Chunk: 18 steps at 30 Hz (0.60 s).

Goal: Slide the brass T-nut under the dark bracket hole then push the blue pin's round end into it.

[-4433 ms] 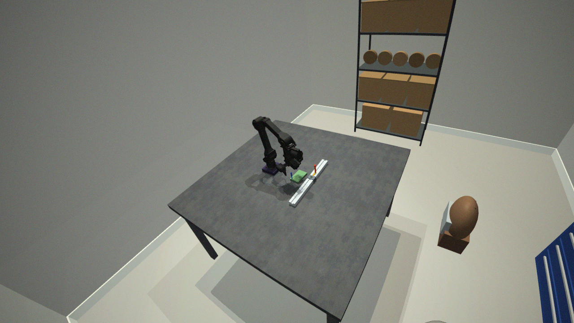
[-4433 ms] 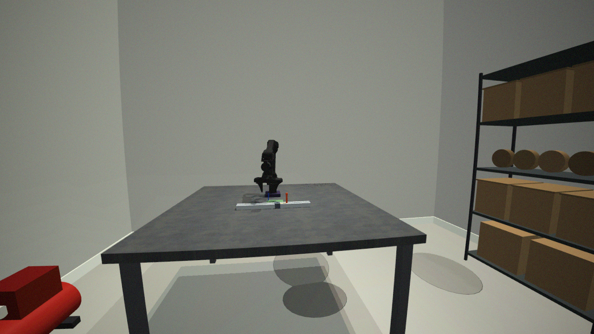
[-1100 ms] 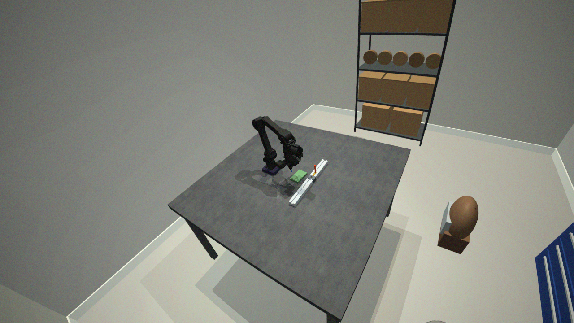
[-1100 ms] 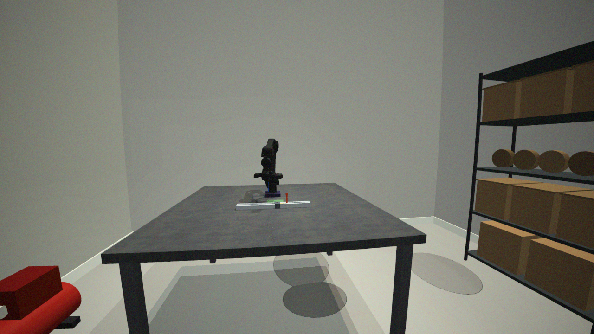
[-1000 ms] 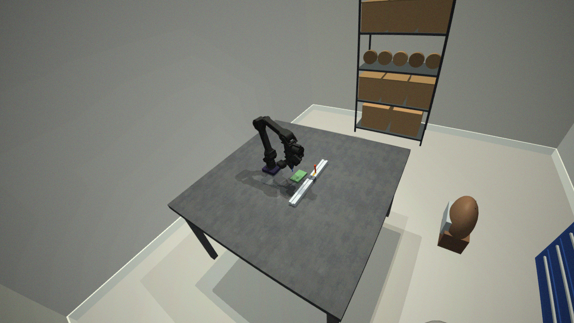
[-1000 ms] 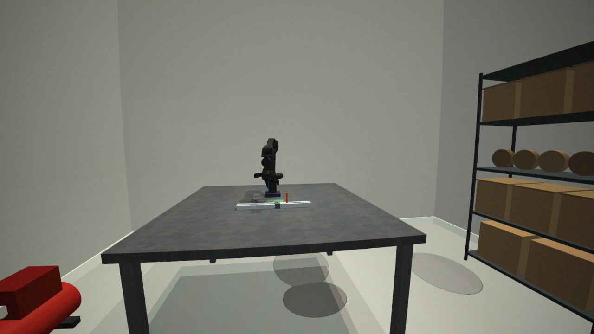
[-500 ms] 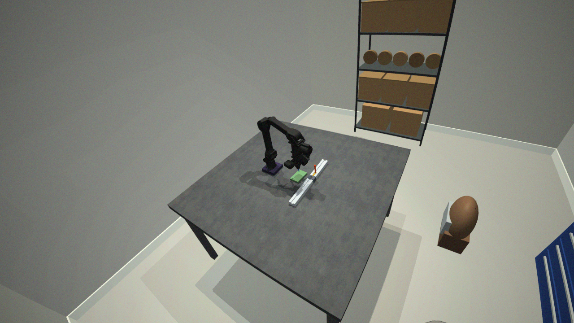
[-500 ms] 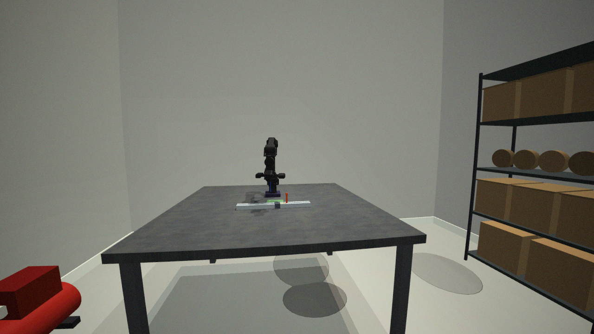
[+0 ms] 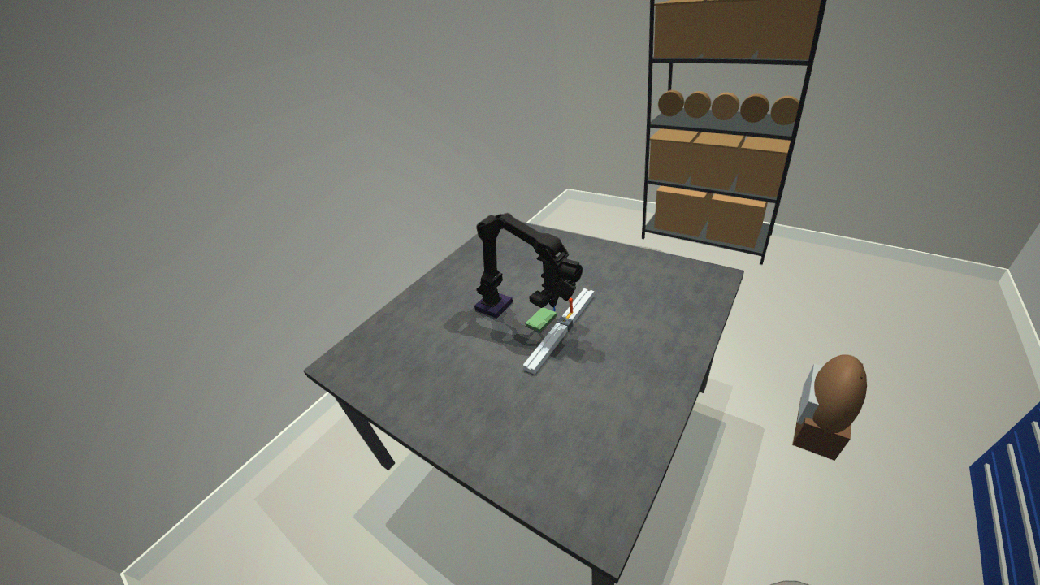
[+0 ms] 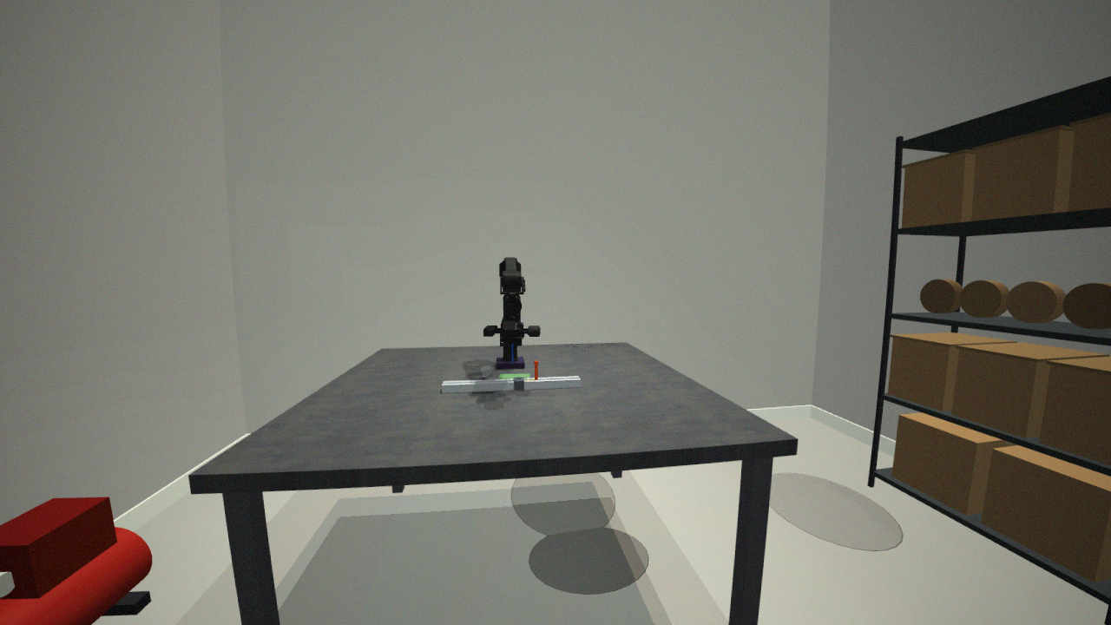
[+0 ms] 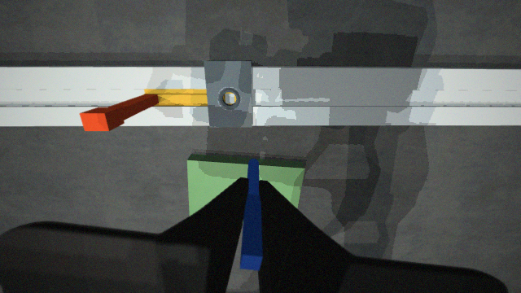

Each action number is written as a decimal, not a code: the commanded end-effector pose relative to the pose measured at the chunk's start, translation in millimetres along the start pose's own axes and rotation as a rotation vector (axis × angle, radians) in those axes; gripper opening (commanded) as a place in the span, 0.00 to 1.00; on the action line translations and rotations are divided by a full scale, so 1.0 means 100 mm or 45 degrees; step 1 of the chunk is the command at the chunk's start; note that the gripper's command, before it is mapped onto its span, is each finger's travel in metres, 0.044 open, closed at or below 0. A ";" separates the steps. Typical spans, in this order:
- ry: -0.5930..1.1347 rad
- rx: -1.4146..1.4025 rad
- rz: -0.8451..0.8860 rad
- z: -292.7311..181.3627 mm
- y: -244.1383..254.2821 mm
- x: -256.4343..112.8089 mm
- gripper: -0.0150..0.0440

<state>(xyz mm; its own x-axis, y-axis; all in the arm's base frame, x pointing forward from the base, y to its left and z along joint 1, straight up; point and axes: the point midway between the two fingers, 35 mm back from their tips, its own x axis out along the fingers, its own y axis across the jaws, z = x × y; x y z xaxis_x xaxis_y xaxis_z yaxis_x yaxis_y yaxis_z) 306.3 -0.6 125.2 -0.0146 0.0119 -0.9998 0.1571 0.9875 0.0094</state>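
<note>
blue pin in the closed claw

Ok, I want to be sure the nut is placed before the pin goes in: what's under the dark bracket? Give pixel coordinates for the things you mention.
Through the hole of the dark bracket point(image 9: 566, 322) point(image 10: 518, 384) point(image 11: 216, 114), a brass-yellow rim shows. The rest underneath is covered.

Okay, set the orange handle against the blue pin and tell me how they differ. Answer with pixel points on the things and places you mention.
The orange handle point(image 9: 570, 305) point(image 10: 535, 370) point(image 11: 122, 111) stands in the rail, ungripped; the blue pin point(image 11: 253, 220) is clamped by the end effector point(image 11: 251, 187). The handle's top end is square, the pin's lower tip rounded. Both are slender.
</note>
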 end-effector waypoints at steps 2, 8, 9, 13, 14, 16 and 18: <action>0.007 -0.033 0.004 0.13 0.12 0.01 0.00; 0.016 -0.069 0.003 0.27 0.25 0.04 0.00; 0.017 -0.072 0.003 0.28 0.26 0.04 0.00; 0.017 -0.072 0.003 0.28 0.26 0.10 0.00; 0.017 -0.072 0.003 0.28 0.25 0.13 0.00; 0.018 -0.071 0.003 0.26 0.24 0.20 0.00; 0.018 -0.070 0.003 0.23 0.22 0.29 0.00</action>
<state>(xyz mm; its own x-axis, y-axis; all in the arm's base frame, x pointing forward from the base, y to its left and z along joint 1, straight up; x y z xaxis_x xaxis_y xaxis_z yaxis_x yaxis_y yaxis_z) 337.2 18.8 108.4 -0.0193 0.0136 -0.9997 0.1013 0.9948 0.0116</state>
